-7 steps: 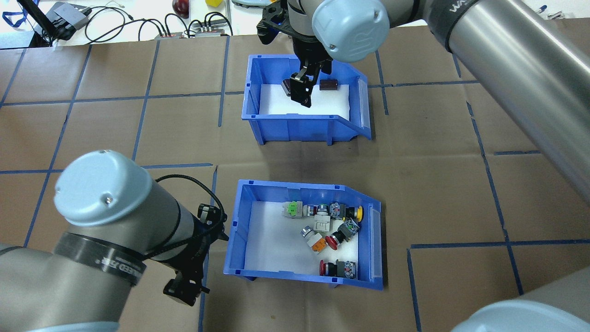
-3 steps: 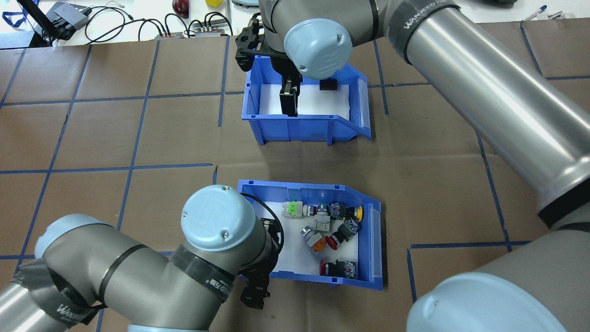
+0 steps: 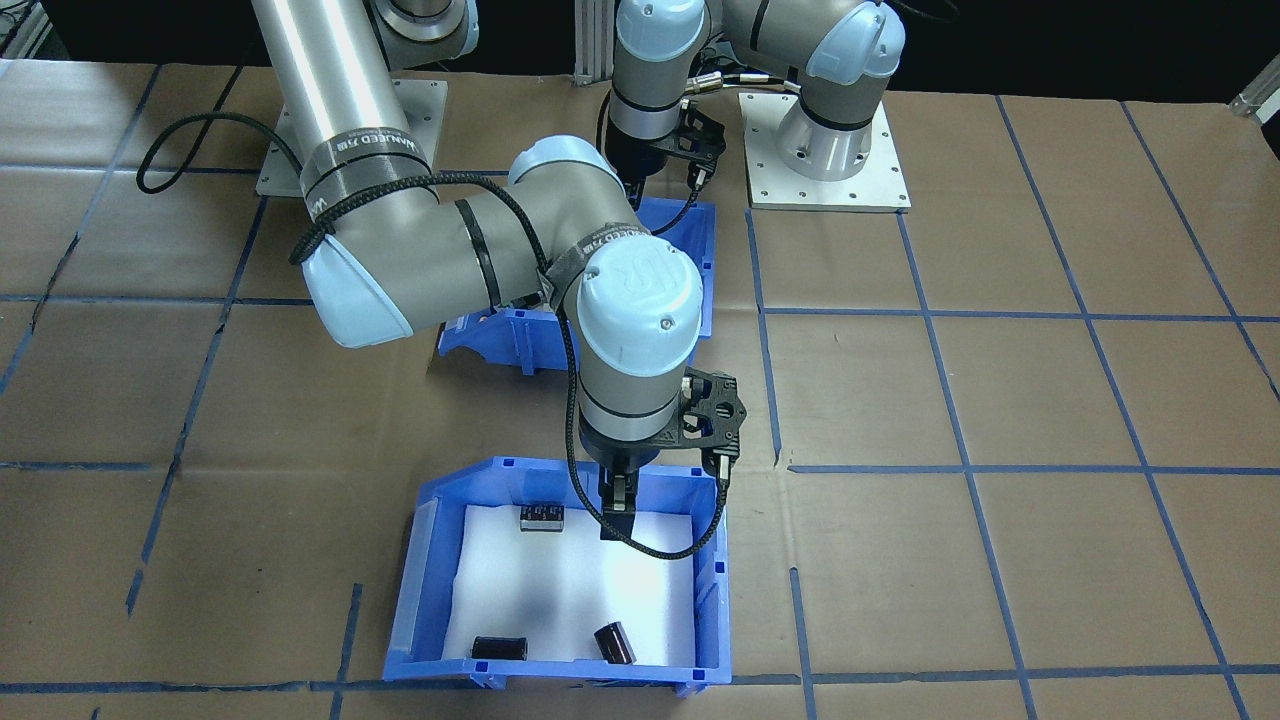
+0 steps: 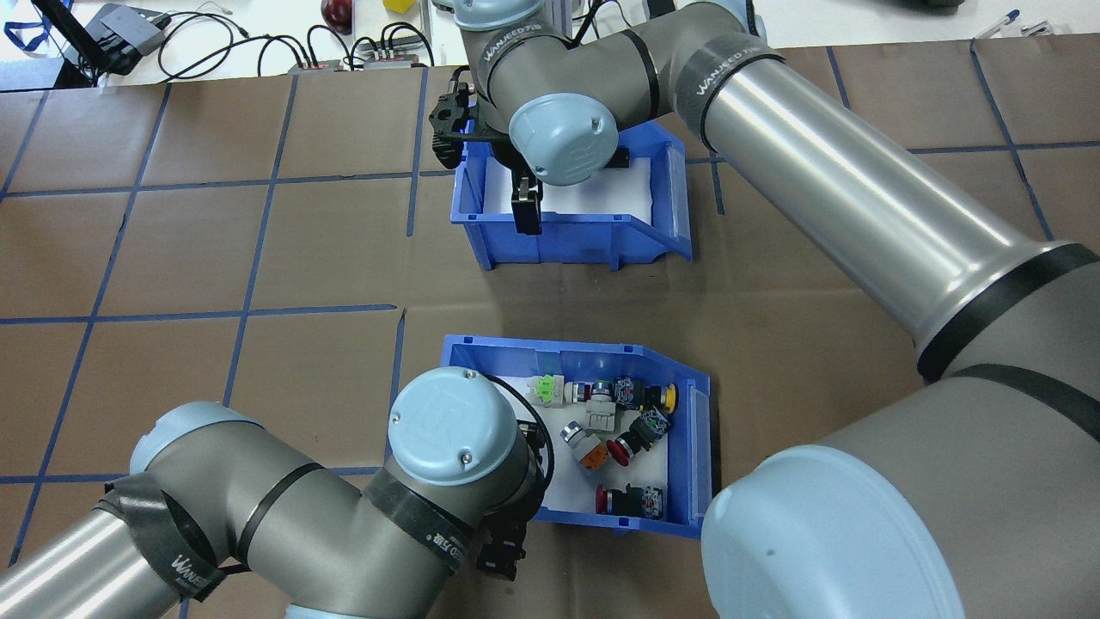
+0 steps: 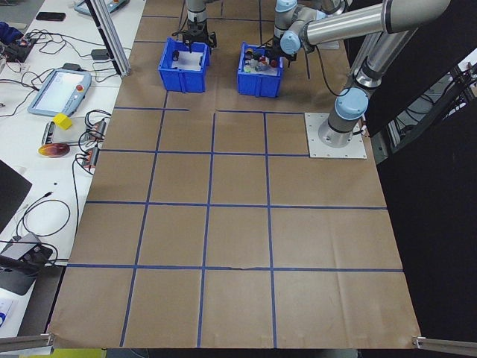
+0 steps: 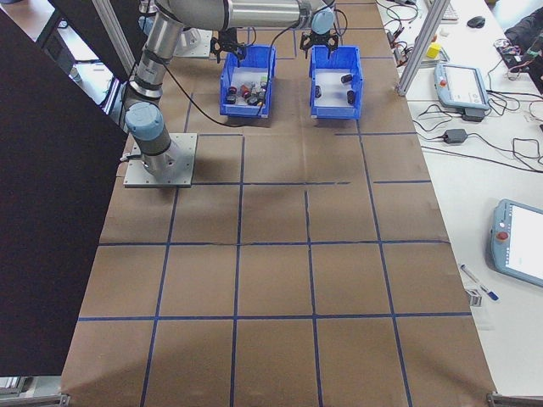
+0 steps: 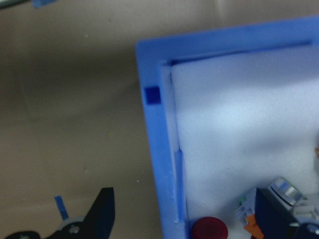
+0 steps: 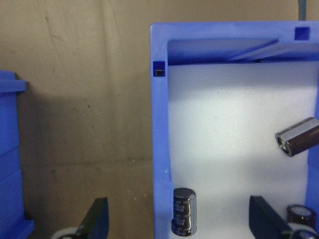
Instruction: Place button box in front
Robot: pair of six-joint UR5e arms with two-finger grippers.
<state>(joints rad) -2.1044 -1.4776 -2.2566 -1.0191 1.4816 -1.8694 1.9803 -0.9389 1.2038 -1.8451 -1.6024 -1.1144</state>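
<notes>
With both tools spread open, the left tool (image 7: 182, 209) straddling the button box (image 4: 698, 447) wall and the right tool (image 8: 177, 219) the capacitor bin (image 4: 675, 185) wall beyond it; I'd lower fully before clamping.

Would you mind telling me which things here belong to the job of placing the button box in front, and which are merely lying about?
Part of the job:
- button box
- blue bin of black cylinders
- left gripper, open, straddling its wall
- right gripper, open, straddling the other bin's wall

Lying about:
- cables and tablets on the side bench
</notes>
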